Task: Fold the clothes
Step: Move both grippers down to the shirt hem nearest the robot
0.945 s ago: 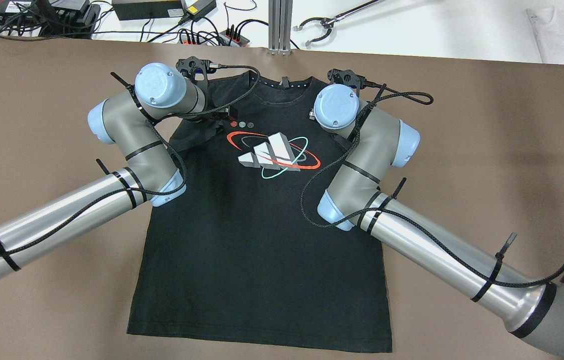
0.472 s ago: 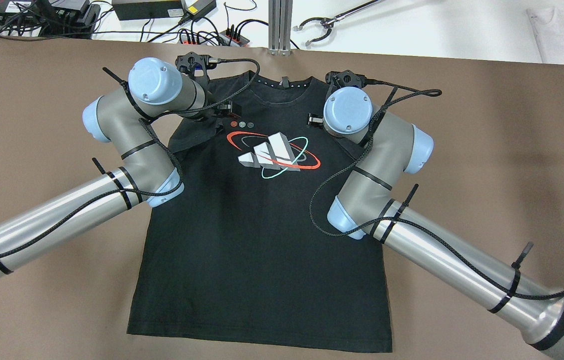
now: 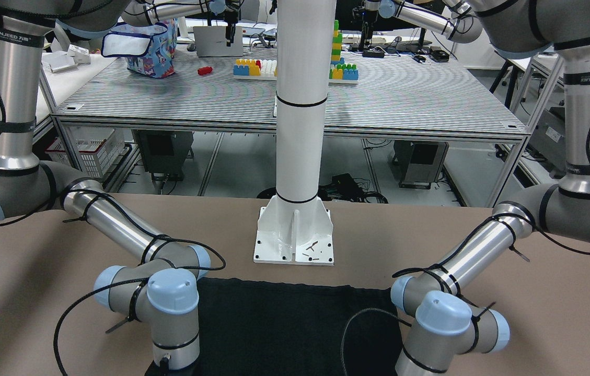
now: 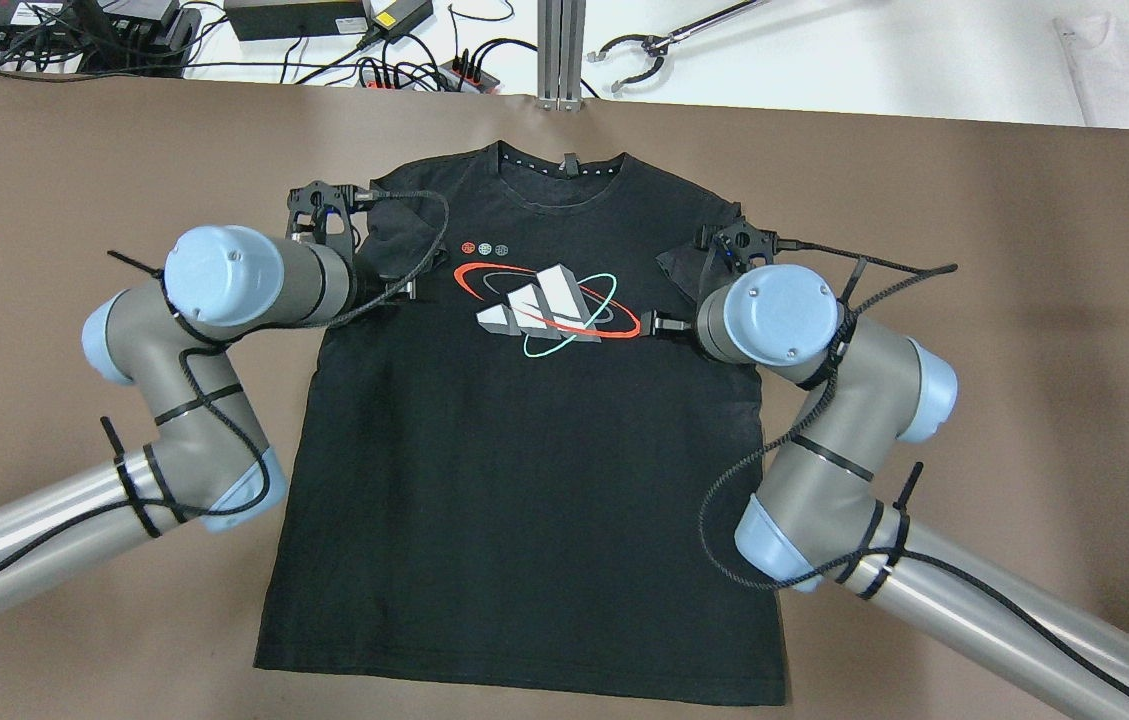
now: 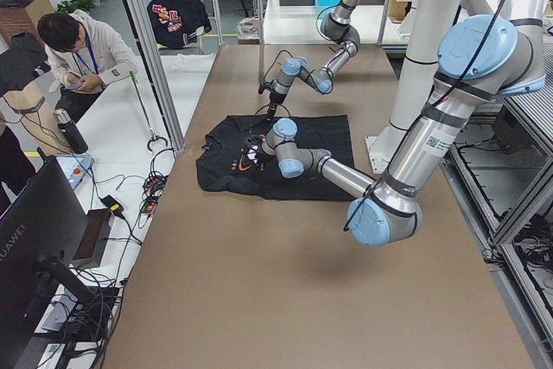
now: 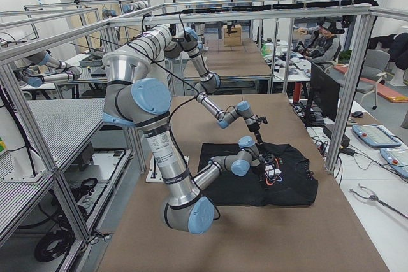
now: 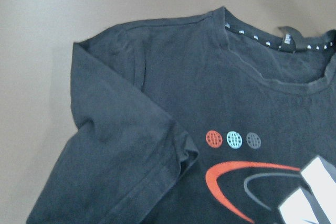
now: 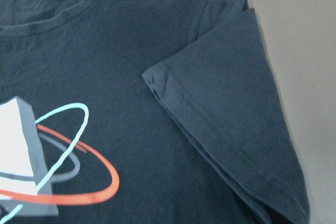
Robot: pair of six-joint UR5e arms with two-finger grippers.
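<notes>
Clothes [image 4: 524, 480] lie flat on the desk [image 4: 1024, 300], long axis collar [image 4: 564, 182] to hem. Left fingers [image 4: 402, 290] and right fingers [image 4: 662, 322] hover either side, hemward of the collar, equally near; open or closed, I cannot tell.

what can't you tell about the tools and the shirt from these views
Overhead view: the left tool is tiny and dark against the black t-shirt, so I cannot tell whether its fingers are open or closed.
Overhead view: the right tool is the same; neither wrist view shows any fingers.
Front-facing view: the bottom edge cuts off the t-shirt's collar end, and both arms cover its sides.
</notes>
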